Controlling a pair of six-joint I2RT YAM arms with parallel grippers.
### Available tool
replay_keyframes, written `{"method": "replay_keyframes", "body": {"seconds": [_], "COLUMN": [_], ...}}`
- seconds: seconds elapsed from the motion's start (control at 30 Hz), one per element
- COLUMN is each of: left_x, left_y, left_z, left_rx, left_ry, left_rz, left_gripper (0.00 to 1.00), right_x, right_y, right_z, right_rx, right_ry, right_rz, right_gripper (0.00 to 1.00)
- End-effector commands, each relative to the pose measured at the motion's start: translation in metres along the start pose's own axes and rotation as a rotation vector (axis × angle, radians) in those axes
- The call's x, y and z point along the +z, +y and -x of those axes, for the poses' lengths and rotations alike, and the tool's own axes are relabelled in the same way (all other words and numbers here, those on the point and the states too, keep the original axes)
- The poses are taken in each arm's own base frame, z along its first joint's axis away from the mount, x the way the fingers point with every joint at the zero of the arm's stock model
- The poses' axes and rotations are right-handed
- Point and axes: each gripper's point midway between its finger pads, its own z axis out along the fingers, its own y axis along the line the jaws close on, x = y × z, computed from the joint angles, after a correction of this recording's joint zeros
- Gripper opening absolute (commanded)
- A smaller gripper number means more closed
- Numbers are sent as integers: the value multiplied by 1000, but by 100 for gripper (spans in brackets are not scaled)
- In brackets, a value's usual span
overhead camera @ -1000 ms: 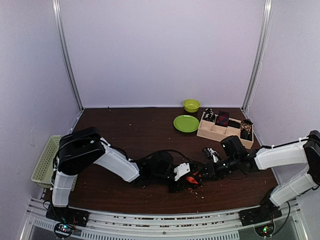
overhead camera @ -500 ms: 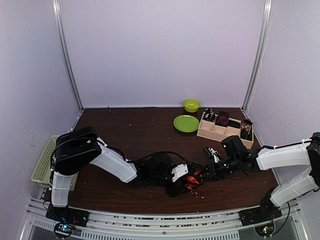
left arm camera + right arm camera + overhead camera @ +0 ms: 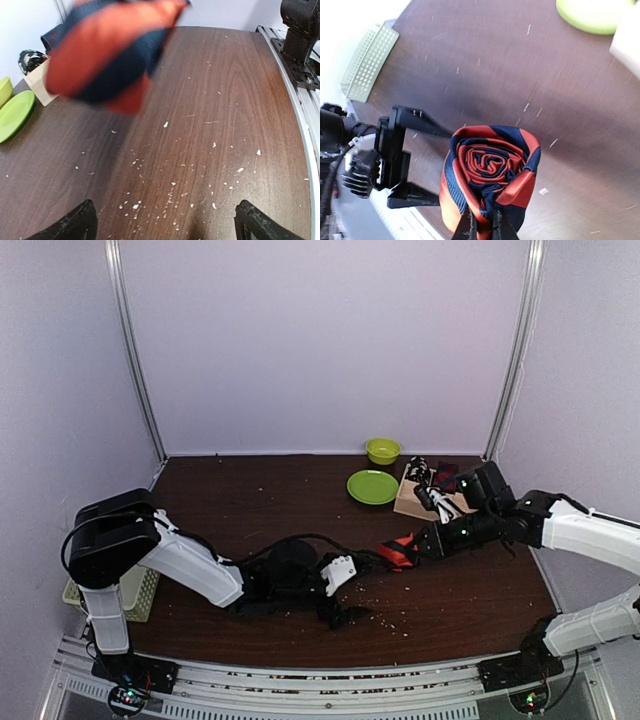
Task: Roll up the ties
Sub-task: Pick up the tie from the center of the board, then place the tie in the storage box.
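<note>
Right tool [image 3: 485, 226], clamped on the rolled orange-and-navy tie [image 3: 490, 167], should carry it level to the wooden organiser [image 3: 37, 87], coil kept tight; left tool [image 3: 165, 224] gapes empty.

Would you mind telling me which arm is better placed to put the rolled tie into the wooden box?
Right. Its pincer is shut on the rolled tie, held above the table near the wooden box; the left pincer is open, empty and farther away.
</note>
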Motion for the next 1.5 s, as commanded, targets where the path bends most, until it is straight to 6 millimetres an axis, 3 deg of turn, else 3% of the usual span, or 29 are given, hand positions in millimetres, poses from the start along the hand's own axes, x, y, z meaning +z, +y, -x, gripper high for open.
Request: {"method": "replay_keyframes", "body": {"seconds": [0.0,0.23,0.4,0.53,0.7,0.93,1.13,1.33,1.47], "left_x": [-11,-18,-25,-32,-42,-45,-49,-50,-50], "left_y": [9,4,2,1,1,-1,-1,0,0], "left_z": [23,30,34,37,37,37,38,38,39], "left_rx": [-15,-56,-78,-80,-80,-96,-106,-104,-100], "left_ry": [-96,-164,-206,-222,-240,-252,-272,-285,-291], "left_rz": [60,34,24,24,33,20,21,27,26], "left_gripper": [98,98,98,98,98,98,98,98,98], "right_x": [-37,-105,-125,-133,-129,-105,-83,-77,-63], "right_y": [-16,-29,-46,-88,-146,-205,-226,-240,-249], "right_z": [36,109,132,141,131,113,120,127,119], "right_rx": [-209,-505,-645,-631,-617,-660,-735,-776,-760], "right_ry": [-61,-228,-235,-146,17,259,339,419,466], "right_rz": [-211,-547,-715,-866,-971,-1031,-1016,-1018,-946], "right_gripper": [0,0,0,0,0,0,0,0,0]}}
